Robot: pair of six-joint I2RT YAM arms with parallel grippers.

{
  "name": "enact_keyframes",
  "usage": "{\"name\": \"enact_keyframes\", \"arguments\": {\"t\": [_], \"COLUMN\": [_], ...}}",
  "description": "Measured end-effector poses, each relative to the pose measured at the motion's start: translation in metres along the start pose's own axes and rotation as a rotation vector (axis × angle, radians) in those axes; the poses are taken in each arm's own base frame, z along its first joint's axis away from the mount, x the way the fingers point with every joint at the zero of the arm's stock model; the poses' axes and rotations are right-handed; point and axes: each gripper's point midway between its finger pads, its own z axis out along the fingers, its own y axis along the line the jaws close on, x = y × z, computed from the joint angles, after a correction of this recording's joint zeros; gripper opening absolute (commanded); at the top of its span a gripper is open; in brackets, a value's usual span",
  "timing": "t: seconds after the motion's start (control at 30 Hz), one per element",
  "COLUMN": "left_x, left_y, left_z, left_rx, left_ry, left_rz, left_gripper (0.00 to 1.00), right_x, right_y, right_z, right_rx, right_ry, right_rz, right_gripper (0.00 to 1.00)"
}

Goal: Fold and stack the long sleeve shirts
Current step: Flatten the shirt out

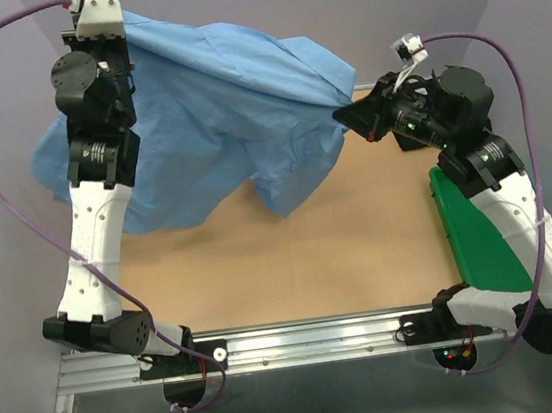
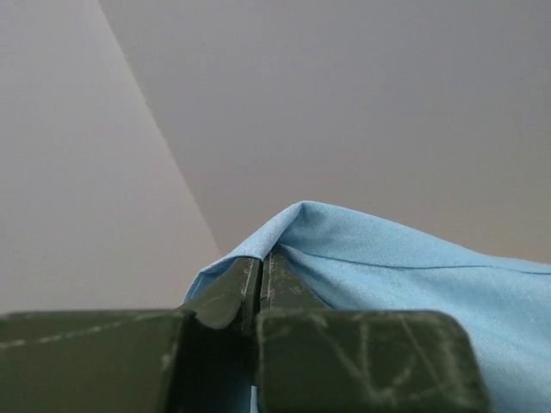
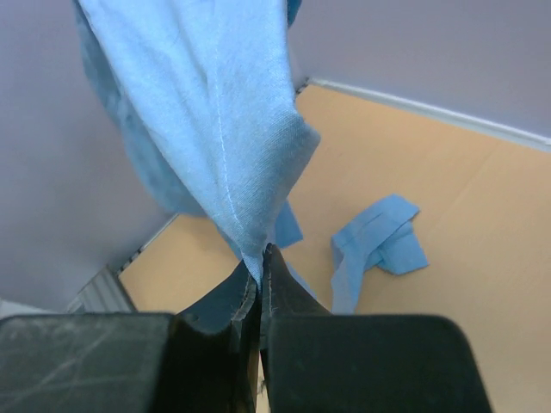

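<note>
The light blue shirt (image 1: 224, 107) spans the top view from upper left to mid-right, pinched shut at either end by the left gripper (image 2: 261, 262) and right gripper (image 3: 260, 258), sagging toward the table (image 1: 362, 246).

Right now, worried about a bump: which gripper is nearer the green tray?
Right. The right gripper, clamping the blue shirt, hangs just past the far end of the green tray; the left gripper is at the far left.
</note>
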Motion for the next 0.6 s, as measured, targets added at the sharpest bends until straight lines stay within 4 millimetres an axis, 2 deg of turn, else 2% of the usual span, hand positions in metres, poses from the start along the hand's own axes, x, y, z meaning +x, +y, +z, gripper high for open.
{"name": "enact_keyframes", "arguments": {"t": [0.1, 0.17, 0.2, 0.23, 0.27, 0.33, 0.37, 0.4, 0.47, 0.5, 0.53, 0.57, 0.6], "left_x": [0.032, 0.082, 0.114, 0.136, 0.168, 0.219, 0.265, 0.300, 0.352, 0.381, 0.396, 0.412, 0.419], "left_y": [-0.028, -0.059, -0.078, -0.089, -0.105, -0.130, -0.151, -0.166, -0.187, -0.197, -0.202, -0.208, -0.211], "left_z": [0.016, 0.026, 0.030, 0.033, 0.036, 0.038, 0.036, 0.030, 0.016, 0.003, -0.006, -0.020, -0.029], "left_rx": [0.059, 0.123, 0.154, 0.172, 0.197, 0.238, 0.273, 0.304, 0.342, 0.365, 0.378, 0.392, 0.398], "left_ry": [0.054, 0.136, 0.194, 0.233, 0.289, 0.377, 0.462, 0.532, 0.642, 0.710, 0.749, 0.805, 0.838], "left_rz": [-0.021, -0.030, -0.032, -0.032, -0.030, -0.028, -0.017, -0.012, -0.016, -0.019, -0.026, -0.045, -0.061], "left_gripper": [0.11, 0.11, 0.11, 0.11, 0.11, 0.10, 0.10, 0.10, 0.10, 0.10, 0.10, 0.10, 0.10], "right_x": [-0.007, 0.000, 0.006, 0.017, 0.029, 0.062, 0.076, 0.096, 0.124, 0.134, 0.148, 0.154, 0.158], "right_y": [-0.014, -0.032, -0.046, -0.060, -0.074, -0.108, -0.121, -0.137, -0.160, -0.167, -0.178, -0.183, -0.188], "right_z": [-0.007, -0.008, -0.008, -0.004, -0.001, 0.008, 0.011, 0.014, 0.017, 0.017, 0.016, 0.014, 0.013], "right_rx": [0.095, 0.183, 0.243, 0.294, 0.343, 0.451, 0.491, 0.544, 0.618, 0.647, 0.685, 0.707, 0.729], "right_ry": [-0.049, -0.061, -0.060, -0.044, -0.023, 0.045, 0.080, 0.125, 0.194, 0.219, 0.253, 0.272, 0.283], "right_rz": [-0.003, 0.005, 0.012, 0.021, 0.029, 0.050, 0.058, 0.069, 0.079, 0.080, 0.082, 0.082, 0.079], "right_gripper": [0.01, 0.01, 0.01, 0.01, 0.01, 0.01, 0.01, 0.01, 0.01, 0.01, 0.01, 0.01, 0.01]}}
